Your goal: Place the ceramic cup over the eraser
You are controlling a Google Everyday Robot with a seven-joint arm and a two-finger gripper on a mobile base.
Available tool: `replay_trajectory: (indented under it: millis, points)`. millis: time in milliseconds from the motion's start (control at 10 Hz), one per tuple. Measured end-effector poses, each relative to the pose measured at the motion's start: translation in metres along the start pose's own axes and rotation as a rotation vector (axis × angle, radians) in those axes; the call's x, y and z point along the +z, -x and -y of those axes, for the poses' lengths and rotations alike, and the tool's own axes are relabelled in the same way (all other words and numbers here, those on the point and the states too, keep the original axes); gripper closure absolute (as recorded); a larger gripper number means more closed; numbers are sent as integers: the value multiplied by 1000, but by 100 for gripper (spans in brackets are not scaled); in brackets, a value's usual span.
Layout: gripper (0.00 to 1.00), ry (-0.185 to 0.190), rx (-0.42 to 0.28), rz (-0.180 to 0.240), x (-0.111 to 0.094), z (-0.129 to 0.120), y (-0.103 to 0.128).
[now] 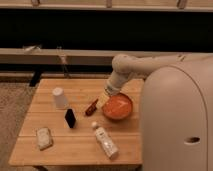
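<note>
The ceramic cup [60, 98] is a small white tapered cup standing upside down on the left part of the wooden table [80, 145]. The eraser [70, 118] is a small black block standing just in front and to the right of the cup, apart from it. My gripper [103, 99] hangs at the end of the pale arm near the table's middle, at the left rim of the orange bowl [118, 106] and just right of a small red-brown object [91, 107]. It is well to the right of the cup and eraser and holds nothing that I can see.
A white bottle with a label [105, 140] lies on its side at the front of the table. A pale flat packet [43, 137] lies at the front left. My large white body [175, 120] fills the right side. A low wall runs behind the table.
</note>
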Motion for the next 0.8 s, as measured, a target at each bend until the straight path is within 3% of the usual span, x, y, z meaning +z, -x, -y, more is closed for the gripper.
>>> replay_trajectory:
  millis: [200, 800]
  points:
    - [23, -7, -42, -32, 7, -1, 20]
    - [23, -67, -234, -119, 34, 1, 128]
